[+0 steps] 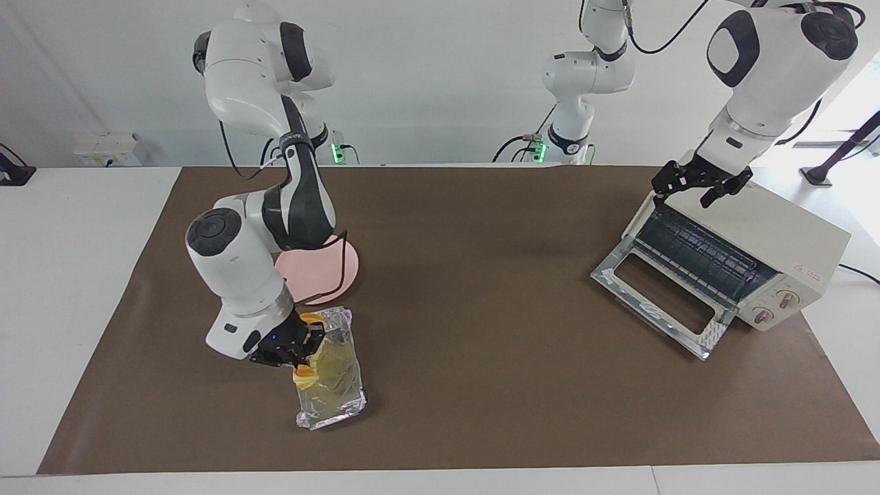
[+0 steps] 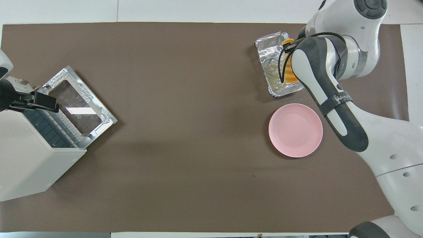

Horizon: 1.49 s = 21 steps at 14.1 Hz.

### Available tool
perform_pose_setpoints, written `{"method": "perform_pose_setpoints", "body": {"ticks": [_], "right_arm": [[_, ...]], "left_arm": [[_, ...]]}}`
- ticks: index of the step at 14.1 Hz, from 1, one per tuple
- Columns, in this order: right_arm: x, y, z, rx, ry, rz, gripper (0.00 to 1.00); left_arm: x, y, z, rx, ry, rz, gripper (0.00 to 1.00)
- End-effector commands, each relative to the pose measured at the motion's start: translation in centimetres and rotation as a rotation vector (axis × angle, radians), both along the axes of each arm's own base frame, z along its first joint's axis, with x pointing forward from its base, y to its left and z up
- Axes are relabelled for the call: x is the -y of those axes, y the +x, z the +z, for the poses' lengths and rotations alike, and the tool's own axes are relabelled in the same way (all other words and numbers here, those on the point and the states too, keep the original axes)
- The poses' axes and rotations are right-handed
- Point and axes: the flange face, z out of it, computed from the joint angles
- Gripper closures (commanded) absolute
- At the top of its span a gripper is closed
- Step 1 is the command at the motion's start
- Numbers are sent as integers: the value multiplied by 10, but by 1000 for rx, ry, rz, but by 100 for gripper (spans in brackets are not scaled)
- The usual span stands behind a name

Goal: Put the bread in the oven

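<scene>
The bread [image 1: 307,357], a golden ridged loaf, hangs tilted in the right gripper [image 1: 294,344], whose fingers pinch it over the edge of the crinkled foil tray [image 1: 330,375]; whether the loaf's lower end touches the tray cannot be told. The tray lies on the brown mat [image 1: 467,385] toward the right arm's end of the table, farther from the robots than the pink plate [image 1: 323,271]. Well apart, at the left arm's end, stands the oven [image 1: 777,251] with its glass door [image 1: 660,292] dropped open onto the mat. The left gripper [image 1: 698,184] waits over the oven's top front edge with its fingers spread wide, holding nothing.
</scene>
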Motion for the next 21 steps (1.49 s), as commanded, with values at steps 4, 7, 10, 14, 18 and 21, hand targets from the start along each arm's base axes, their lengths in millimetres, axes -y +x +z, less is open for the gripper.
{"method": "perform_pose_setpoints", "body": {"ticks": [4, 7, 10, 14, 18, 21], "right_arm": [[-19, 3, -41, 14, 32, 53, 100], [-25, -5, -61, 38, 39, 101, 100], [-36, -14, -70, 37, 38, 113, 49], [-37, -17, -54, -48, 35, 107, 0], [-5, -8, -35, -45, 5, 55, 0], [24, -2, -28, -35, -34, 22, 0]], "left_arm": [[-1, -4, 6, 2, -15, -4, 0], [-1, -4, 6, 2, -15, -4, 0], [-1, -4, 6, 2, -15, -4, 0], [-1, -4, 6, 2, -15, -4, 0], [-1, -4, 6, 2, -15, -4, 0], [-1, -4, 6, 2, -15, -4, 0]]}}
